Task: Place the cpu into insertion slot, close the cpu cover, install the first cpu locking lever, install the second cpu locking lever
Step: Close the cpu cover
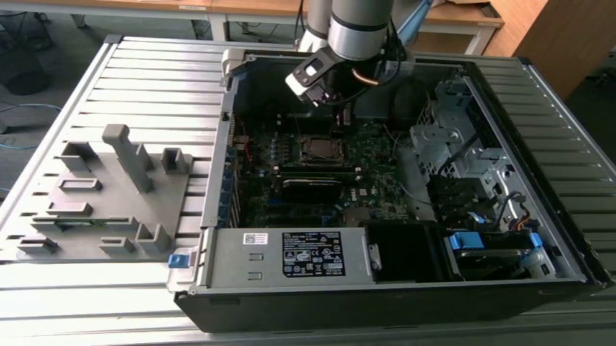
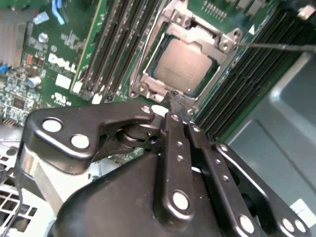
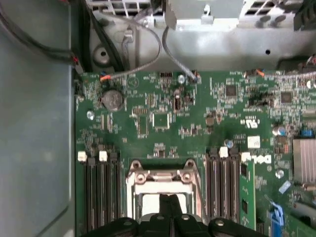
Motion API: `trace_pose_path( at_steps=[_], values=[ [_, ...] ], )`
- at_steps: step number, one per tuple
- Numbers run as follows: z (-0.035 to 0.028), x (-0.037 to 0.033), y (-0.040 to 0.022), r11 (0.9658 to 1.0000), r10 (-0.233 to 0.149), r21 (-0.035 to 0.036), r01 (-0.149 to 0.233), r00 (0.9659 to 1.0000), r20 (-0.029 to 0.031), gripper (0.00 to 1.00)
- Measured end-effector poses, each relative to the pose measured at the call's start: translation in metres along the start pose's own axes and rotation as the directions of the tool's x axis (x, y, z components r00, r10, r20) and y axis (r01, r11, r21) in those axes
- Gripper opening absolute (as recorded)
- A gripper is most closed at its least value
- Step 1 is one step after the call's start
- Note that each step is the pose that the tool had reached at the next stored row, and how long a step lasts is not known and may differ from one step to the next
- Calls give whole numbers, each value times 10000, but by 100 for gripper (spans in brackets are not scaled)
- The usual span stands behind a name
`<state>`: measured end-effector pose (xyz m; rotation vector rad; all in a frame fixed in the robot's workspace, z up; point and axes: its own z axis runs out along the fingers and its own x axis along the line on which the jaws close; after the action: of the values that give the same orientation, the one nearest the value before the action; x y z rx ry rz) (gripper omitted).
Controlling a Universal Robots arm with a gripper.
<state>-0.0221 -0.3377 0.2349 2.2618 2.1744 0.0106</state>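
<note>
**Tool poised at the socket's edge, cpu seated under its frame**

The cpu (image 2: 182,66) lies flat in the insertion slot (image 3: 132,195), its dull silver top directly ahead of the tool's tips in the second wrist view. The cpu cover (image 2: 196,33) lies down around it, and the chip shows through the cover's square window. From the corner of the socket farthest from the tool, a thin metal rod (image 2: 276,47) runs out over the memory slots on that side; I cannot tell whether it is latched.

The tool (image 2: 176,98) has its two dark fingers pressed together, with nothing seen between them. Its tips sit at the near edge of the frame, over the socket's rim; whether they touch the metal cannot be told. In the first wrist view the joined fingers point at the near part of the cover window.

The arm (image 1: 358,29) comes down from above into the open computer case (image 1: 539,72), its wrist upright so that the tool points straight down toward the socket below it.

Rows of black memory slots (image 2: 118,44) flank the socket on either side of the tool. The green circuit board (image 3: 163,118) spreads beyond the tips, with a coin cell (image 3: 112,98) well apart from them. The case rests on a slatted table (image 1: 144,79), and a grey parts fixture (image 1: 97,194) lies outside the case, far from the tool.
</note>
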Motion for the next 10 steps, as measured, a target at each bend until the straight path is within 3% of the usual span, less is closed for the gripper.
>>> trace_pose_path(
  at_steps=[4, 10],
  values=[
    [16, -4, -98, 10000, 0, 1, 0, 10000, 0, 11],
    [18, -4, -111, 10000, 1, 1, -1, 10000, 0, 11]
  ],
)
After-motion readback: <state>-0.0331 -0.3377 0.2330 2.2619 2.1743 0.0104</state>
